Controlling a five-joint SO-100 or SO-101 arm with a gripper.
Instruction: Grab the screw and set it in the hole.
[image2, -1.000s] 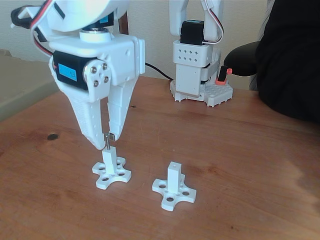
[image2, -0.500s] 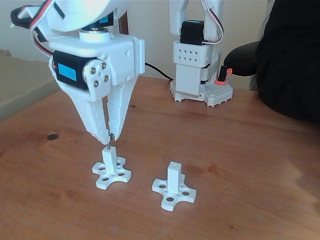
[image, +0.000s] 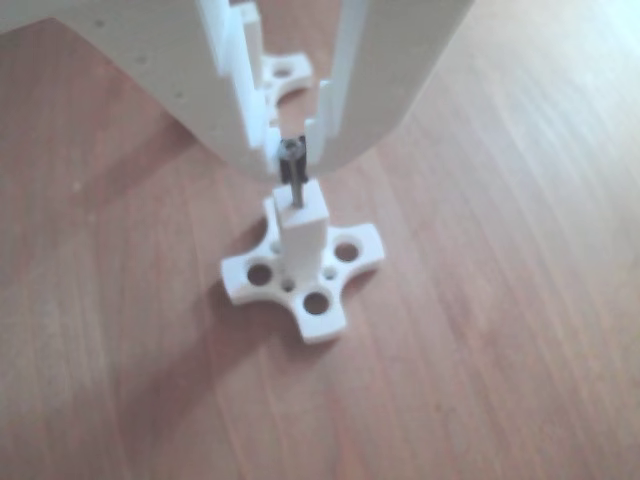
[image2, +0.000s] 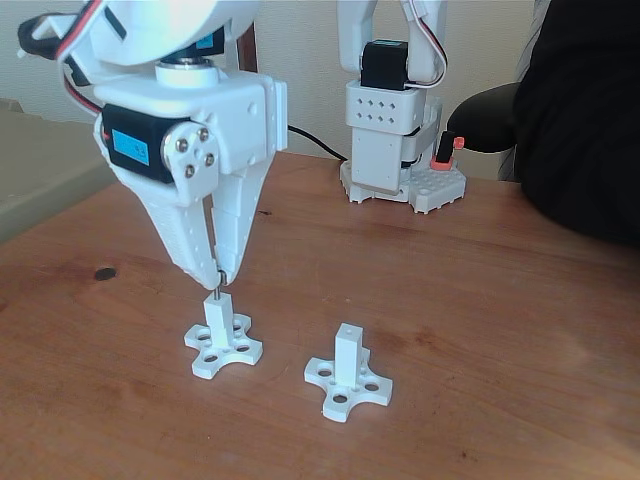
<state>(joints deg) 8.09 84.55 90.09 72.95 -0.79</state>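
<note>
A wooden table stood before a pale wall in daylight.
The reddish-brown table (image2: 480, 300) had visible grain and a small dark spot (image2: 105, 273) near its left side in the fixed view. A cream wall (image2: 300, 60) rose behind it; soft light brightened the tabletop's right side.

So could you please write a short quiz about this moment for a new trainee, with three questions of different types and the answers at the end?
1. True or false: the screw is lying flat on the wooden table.
2. Multiple choice: how many white posts with cross-shaped bases stand on the table? A) one B) two C) three
3. Short answer: what stands directly under the gripper?

Key
1. False. It is upright, pinched by the fingers near its head, its lower end at the top of the left post.
2. B. The right post is the second.
3. The left post.
</note>
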